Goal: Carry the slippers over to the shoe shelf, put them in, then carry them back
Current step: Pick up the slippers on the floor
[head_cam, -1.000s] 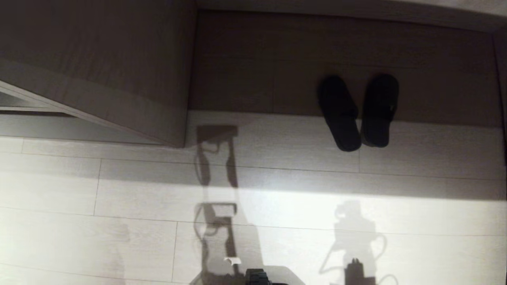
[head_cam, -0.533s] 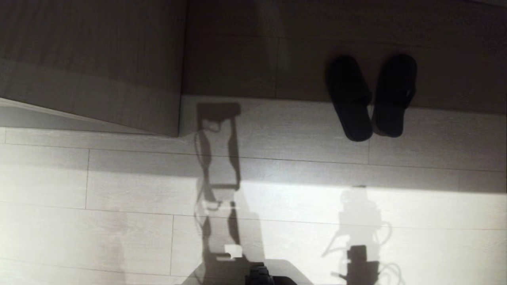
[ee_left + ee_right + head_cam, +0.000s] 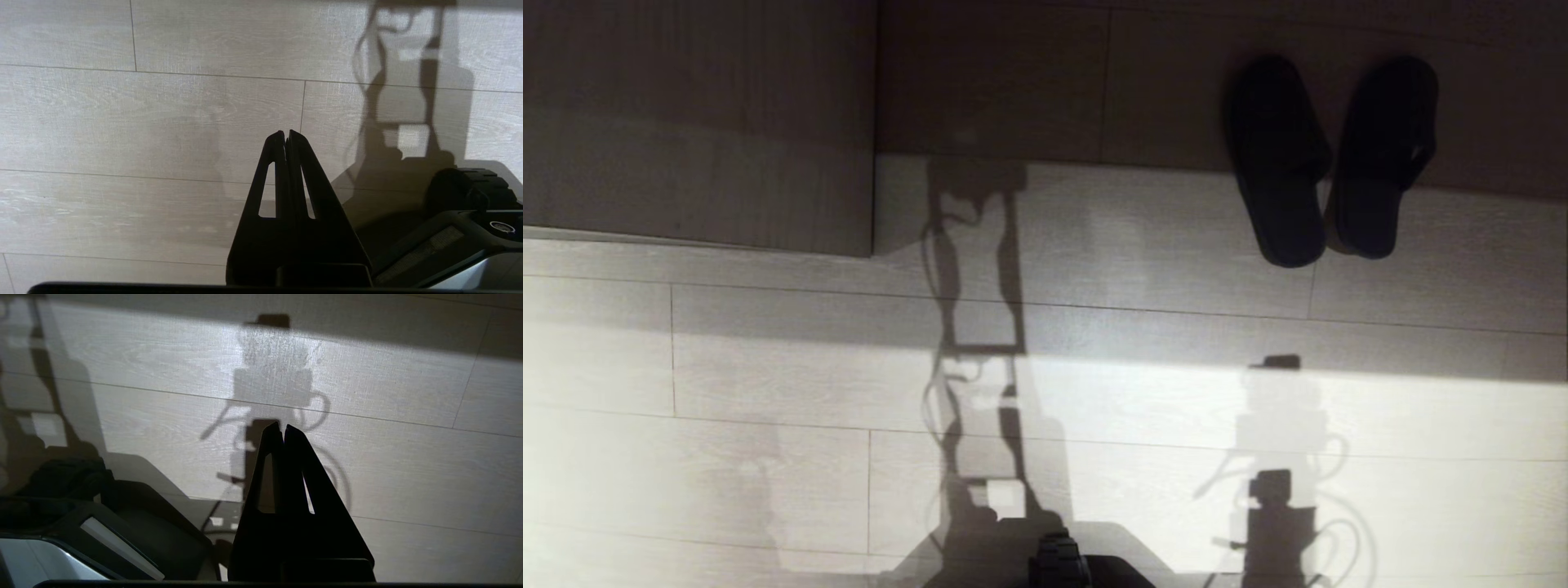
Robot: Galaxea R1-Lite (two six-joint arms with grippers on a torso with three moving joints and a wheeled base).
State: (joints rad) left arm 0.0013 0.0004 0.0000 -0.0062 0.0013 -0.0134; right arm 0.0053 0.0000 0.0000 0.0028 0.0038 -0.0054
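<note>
Black slippers (image 3: 1327,159) rest on pale, wood-grained floor planks (image 3: 768,359) (thin dark seams). Both grippers are black.

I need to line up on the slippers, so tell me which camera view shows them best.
The head view. The slippers lie side by side at upper right, whole, toes over the darker floor strip, heels on the pale floor. Neither wrist view shows them: each shows only its own shut hand, left and right, over bare floor and shadows.
</note>
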